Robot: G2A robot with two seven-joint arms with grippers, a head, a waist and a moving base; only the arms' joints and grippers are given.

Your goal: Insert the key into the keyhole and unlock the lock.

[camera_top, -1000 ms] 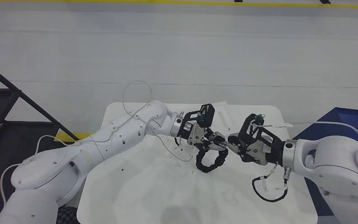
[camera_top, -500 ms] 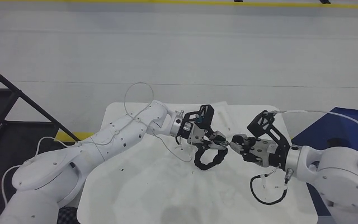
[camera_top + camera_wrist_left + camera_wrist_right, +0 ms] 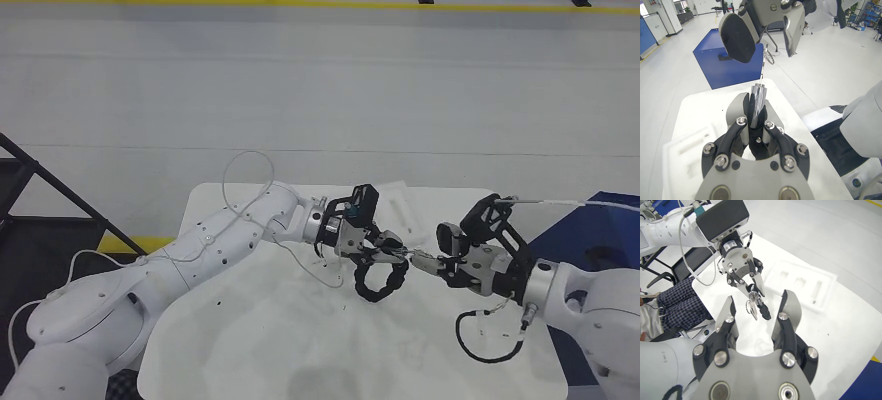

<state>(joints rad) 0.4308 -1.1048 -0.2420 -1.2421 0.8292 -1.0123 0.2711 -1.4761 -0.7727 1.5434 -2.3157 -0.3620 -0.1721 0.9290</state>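
left tool [image 3: 756, 102] pinches chrome lock [image 3: 758, 98] above surface [image 3: 300, 340], black cable loop [image 3: 380, 285] hanging below. key [image 3: 763, 64] sits in keyhole [image 3: 753, 295], ring [image 3: 770, 58] dangling. right tool [image 3: 758, 294] spread wide, flanking key, not touching.

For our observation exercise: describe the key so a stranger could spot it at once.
Over the white table, the left end effector is shut on a chrome lock. The key juts from its end: a thin flat silver blade with a wire ring.

Robotics lab hall, pale polished floor [image 3: 300, 80], yellow floor line [image 3: 300, 4], blue cabinet [image 3: 725, 72], storage shelves [image 3: 866, 17]
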